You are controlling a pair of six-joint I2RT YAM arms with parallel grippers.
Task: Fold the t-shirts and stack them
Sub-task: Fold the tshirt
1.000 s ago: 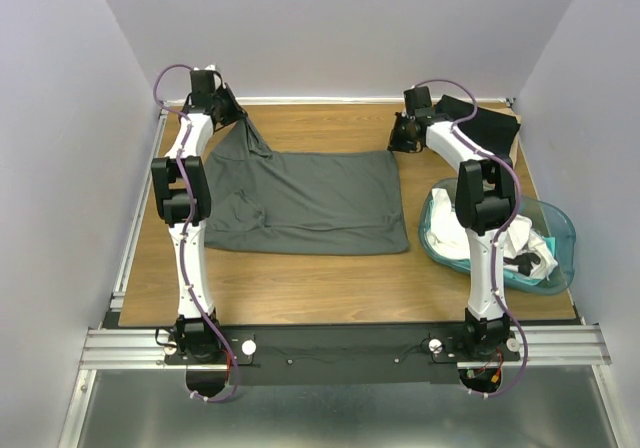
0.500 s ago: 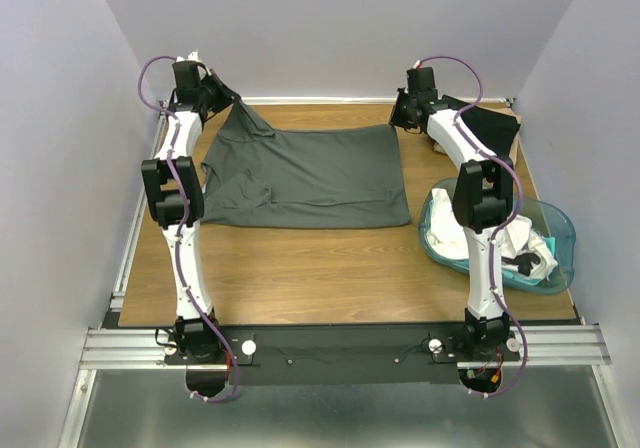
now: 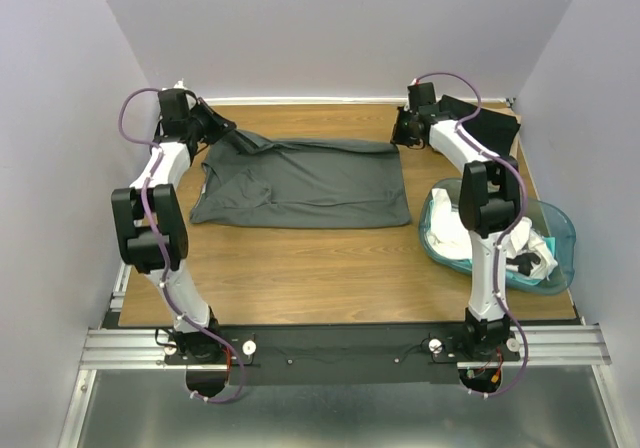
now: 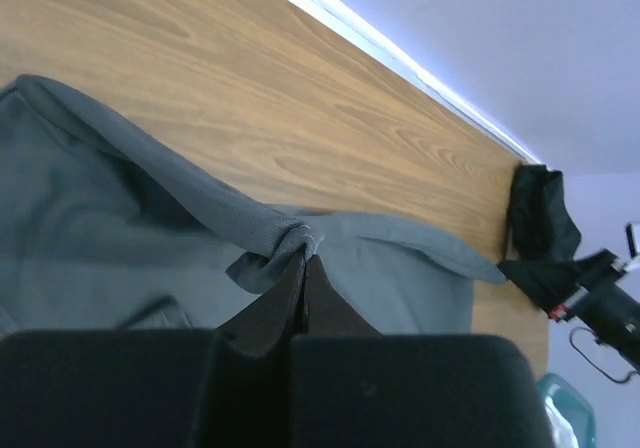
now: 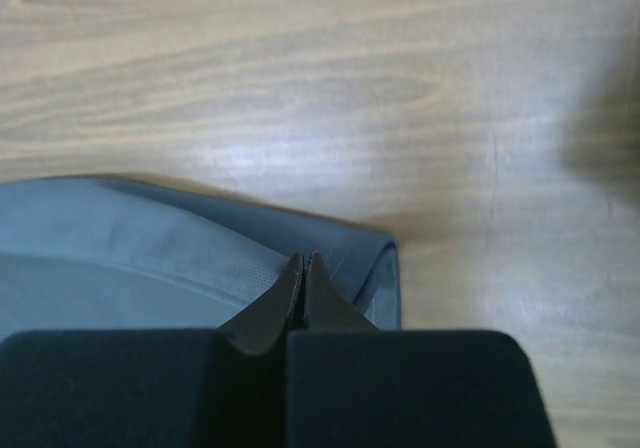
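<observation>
My left jaws clench a fold at the far left of the dark grey t-shirt (image 3: 310,183), my right jaws its far right corner.

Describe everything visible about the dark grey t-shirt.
The dark grey t-shirt is plain, soft matte fabric, spread mostly flat on the wooden table. Its far edge is pinched at both corners: the left end effector bunches a fold, the right end effector clamps the hem corner. Its left side is rumpled.

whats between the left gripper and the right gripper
The dark grey t-shirt: its far edge runs from the left gripper to the right gripper, each shut on one end. The top view shows the whole stretch.
</observation>
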